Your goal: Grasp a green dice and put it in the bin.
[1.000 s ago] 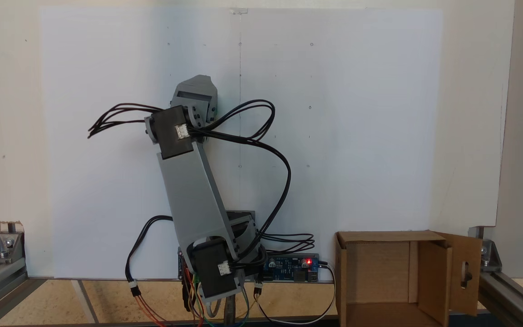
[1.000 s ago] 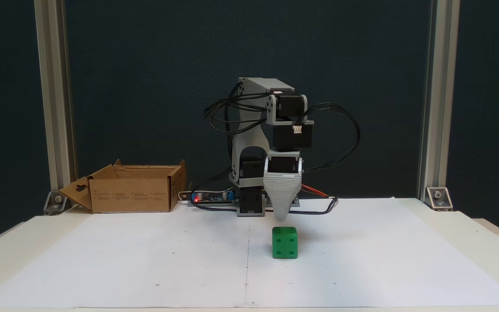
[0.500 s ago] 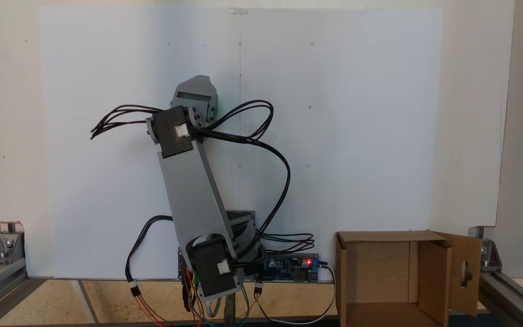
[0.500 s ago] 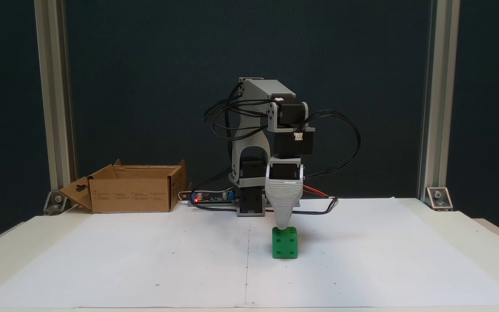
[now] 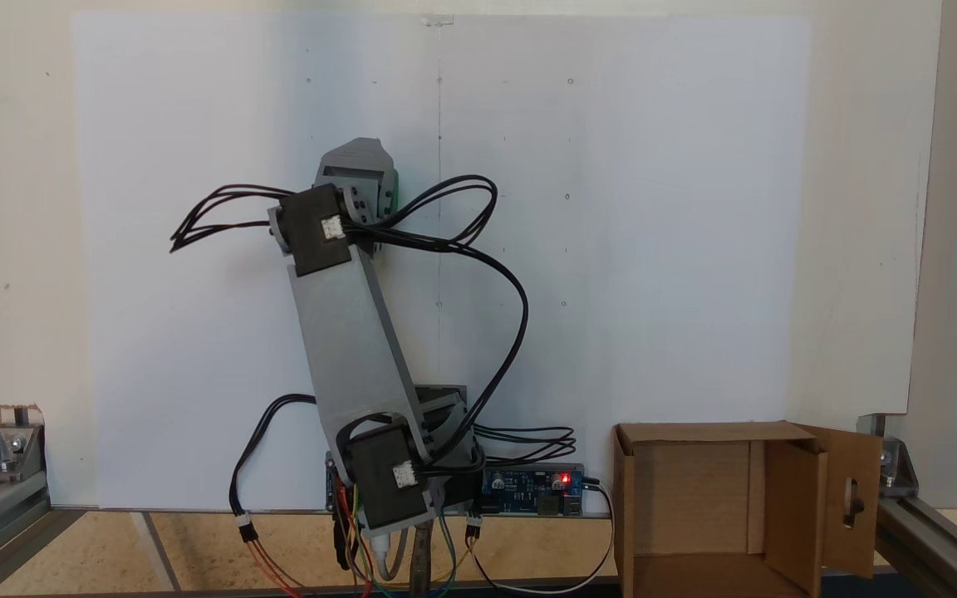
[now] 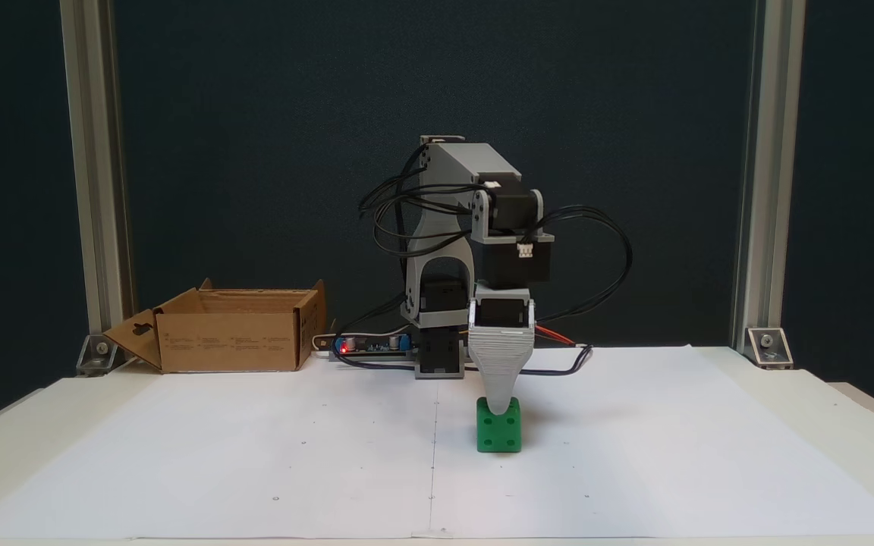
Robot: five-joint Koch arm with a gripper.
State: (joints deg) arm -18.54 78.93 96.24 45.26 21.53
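The green dice (image 6: 499,435) stands on the white paper just right of its centre line. From above, a thin green edge of the dice (image 5: 395,188) peeks out beside the grey wrist housing (image 5: 355,169). My gripper (image 6: 499,408) points straight down, and its grey front jaw covers the upper middle of the dice's front. The second jaw is hidden behind the first, so open or shut cannot be read. The bin (image 6: 234,341), a brown cardboard box with a slotted flap, sits at the back left, far from the gripper; in the view from above the bin (image 5: 699,490) is at the lower right.
The arm's base and a circuit board with a red light (image 6: 346,348) stand at the back edge beside the bin. Black cables (image 5: 478,274) loop out from the arm. Aluminium frame posts (image 6: 95,189) rise at both back corners. White paper (image 6: 255,455) covers the table.
The gripper has come down from a little above the dice until its front jaw overlaps the dice's top. The dice has stayed in place.
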